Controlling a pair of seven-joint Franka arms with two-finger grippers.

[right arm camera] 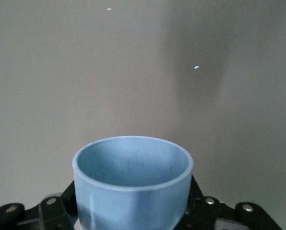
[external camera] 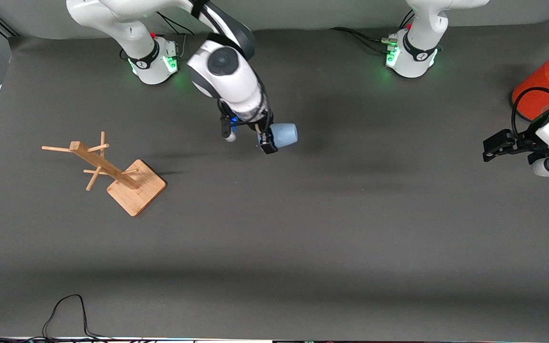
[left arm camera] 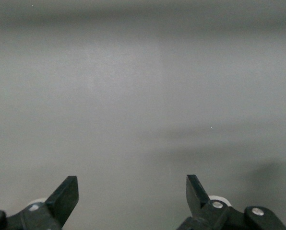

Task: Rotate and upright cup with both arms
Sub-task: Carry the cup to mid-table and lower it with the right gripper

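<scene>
While the cup (external camera: pixel 284 135) is clamped in the right gripper (external camera: pixel 268 143), it is held in the air on its side over the middle of the worktop (external camera: pixel 303 247), its axis roughly level. In the right wrist view the cup's (right arm camera: pixel 132 187) open mouth is seen pointing away from the wrist, with the black fingers (right arm camera: pixel 61 206) pressed against its wall near the closed end. Held that way, the rim and most of the body are left free, which is judged to suit a handover to the other arm.

At the left arm's end of the worktop, the left gripper (external camera: pixel 489 148) is held high and well apart from the cup, its fingers (left arm camera: pixel 66 194) spread wide with nothing between them; only bare worktop is shown in its wrist view. It is aimed straight down, and is judged to be waiting to take the cup.

A red can (external camera: pixel 539 90) is seen standing beside the left arm, and a wooden rack (external camera: pixel 112 174) is stood toward the right arm's end, nearer the front camera than the right arm's base. Neither is touched. The uprighting is judged not yet done.
</scene>
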